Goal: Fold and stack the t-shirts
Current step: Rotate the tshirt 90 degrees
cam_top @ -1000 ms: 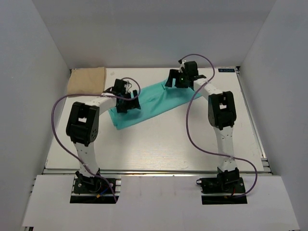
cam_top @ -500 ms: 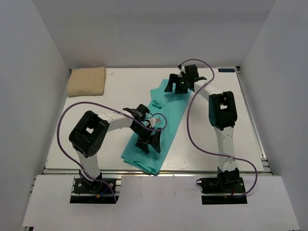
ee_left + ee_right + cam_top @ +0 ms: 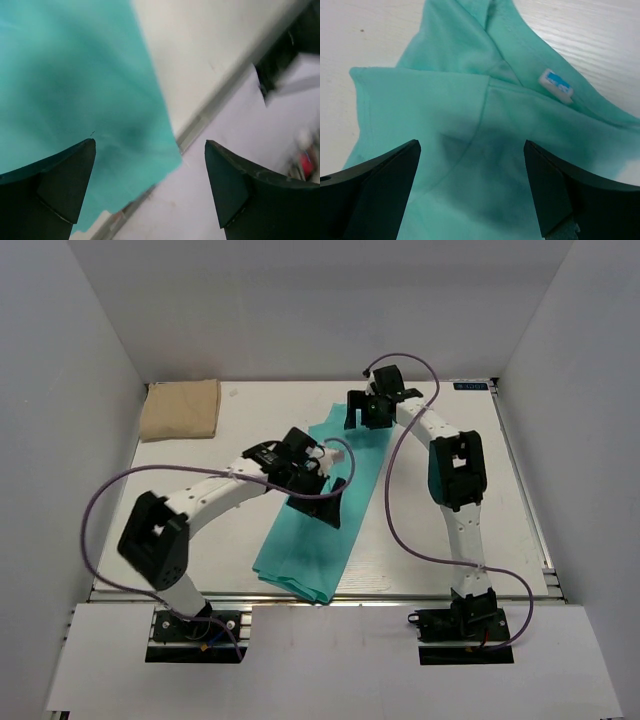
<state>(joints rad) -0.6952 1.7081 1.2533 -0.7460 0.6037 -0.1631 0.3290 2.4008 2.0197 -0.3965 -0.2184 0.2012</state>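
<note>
Folded tan shirt (image 3: pixel 180 408) sits well left of left claw (image 3: pixel 150 145). Beneath both claws: teal shirt (image 3: pixel 312 535), seemingly half-folded, unstacked. Gaping, empty: right claw (image 3: pixel 471 145), left likewise.

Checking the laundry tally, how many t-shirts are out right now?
2. The teal shirt lies spread from the middle toward the near edge; the tan shirt sits folded in the far left corner. No others show.

One teal t-shirt (image 3: pixel 300 550), one tan t-shirt (image 3: pixel 180 408)
</note>
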